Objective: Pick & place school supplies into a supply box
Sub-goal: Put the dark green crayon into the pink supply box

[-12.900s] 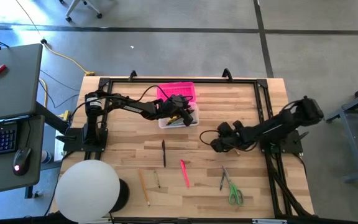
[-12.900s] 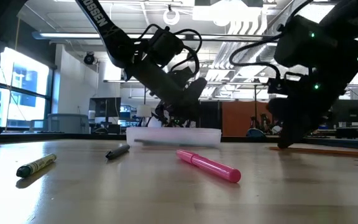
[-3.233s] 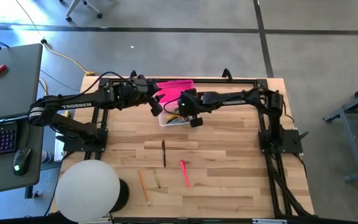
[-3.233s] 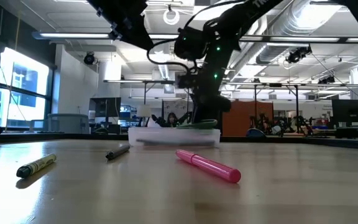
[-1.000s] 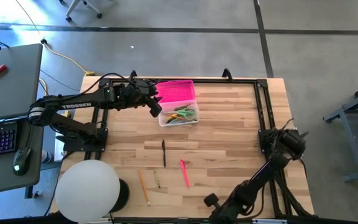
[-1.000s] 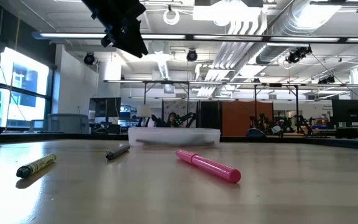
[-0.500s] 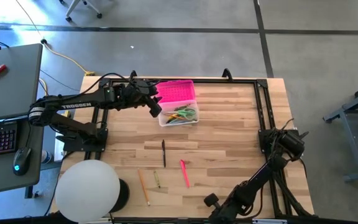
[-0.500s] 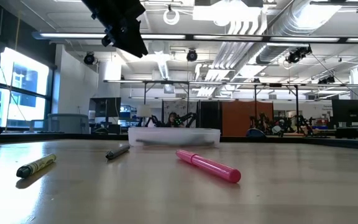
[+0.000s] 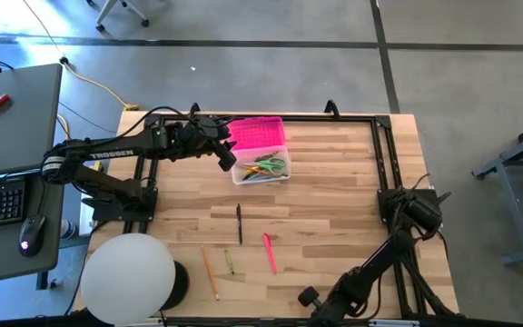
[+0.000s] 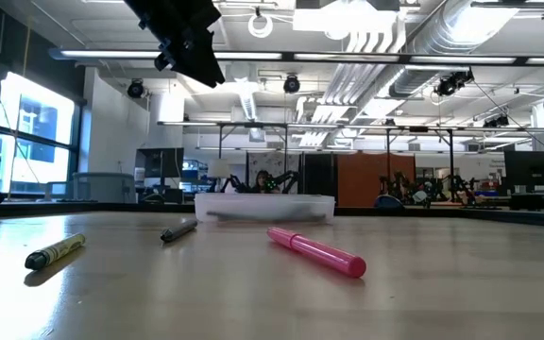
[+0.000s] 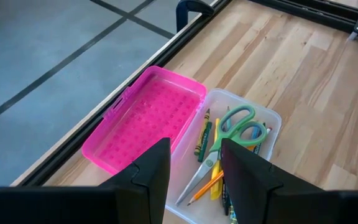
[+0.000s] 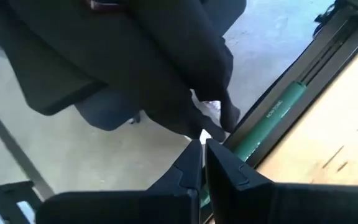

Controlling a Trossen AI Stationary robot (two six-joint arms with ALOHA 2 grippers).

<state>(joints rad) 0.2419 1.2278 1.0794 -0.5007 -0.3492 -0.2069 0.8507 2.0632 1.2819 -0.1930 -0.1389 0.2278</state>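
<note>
- Left gripper [image 9: 226,156]: fingers narrowly parted, empty, raised just beside the supply box [image 9: 260,169].
- Supply box: open at the table's far side, green-handled scissors [image 11: 229,135] inside.
- Right gripper [image 12: 202,163]: fingers closed, empty, at the near table edge.
- Pink pen [image 9: 270,252]: mid-table.

Left arm [image 9: 107,153]: black, slim jointed links, white lettering along one link.
Right arm [image 9: 370,268]: black, thin link, bulky rounded joint.
Cables: dark loops near the joints.
Left fingers [image 11: 151,171]: black, angular, flat-faced plastic.
</note>
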